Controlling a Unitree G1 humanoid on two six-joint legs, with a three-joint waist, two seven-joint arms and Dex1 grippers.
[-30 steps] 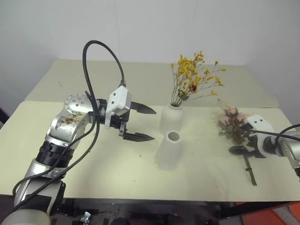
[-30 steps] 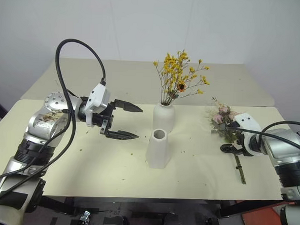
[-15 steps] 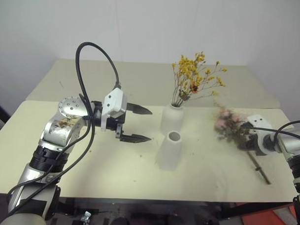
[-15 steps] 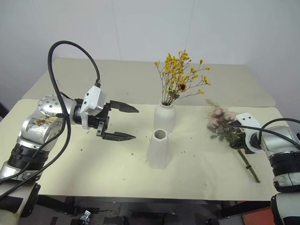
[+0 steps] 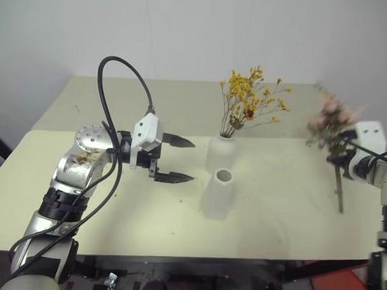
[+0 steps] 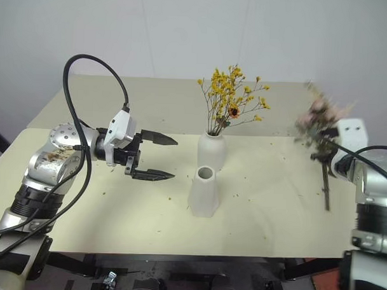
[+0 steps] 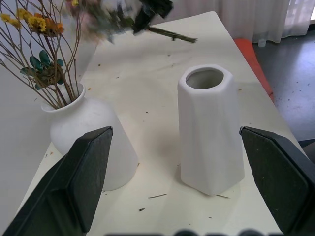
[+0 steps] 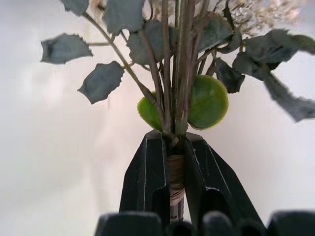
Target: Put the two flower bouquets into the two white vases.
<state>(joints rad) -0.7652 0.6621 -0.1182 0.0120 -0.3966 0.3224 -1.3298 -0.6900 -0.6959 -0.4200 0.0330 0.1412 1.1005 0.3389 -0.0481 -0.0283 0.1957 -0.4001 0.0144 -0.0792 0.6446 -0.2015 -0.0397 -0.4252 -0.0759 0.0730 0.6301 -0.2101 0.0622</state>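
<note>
The yellow dried spray [image 5: 252, 99] stands in the rounded white vase [image 5: 220, 153] at the table's middle. In front of that vase is the taller cone vase [image 5: 218, 193], with nothing in it. At the right, my right gripper [image 5: 340, 160] is shut on the stems of the pink rose bouquet [image 5: 331, 121], which it holds nearly level above the table; the wrist view shows the stems [image 8: 174, 118] pinched between the black fingers. My left gripper [image 5: 185, 160] hangs open to the left of the two vases, pointing at them, with nothing in it.
Small dried flower bits lie scattered on the cream table [image 5: 274, 205]. A second table [image 5: 150, 105] stands behind, against the white wall. The table's right edge is close to my right arm.
My right gripper shut on the rose bouquet's stems and lifted it off the table, still nearly level. My left arm stayed where it was.
</note>
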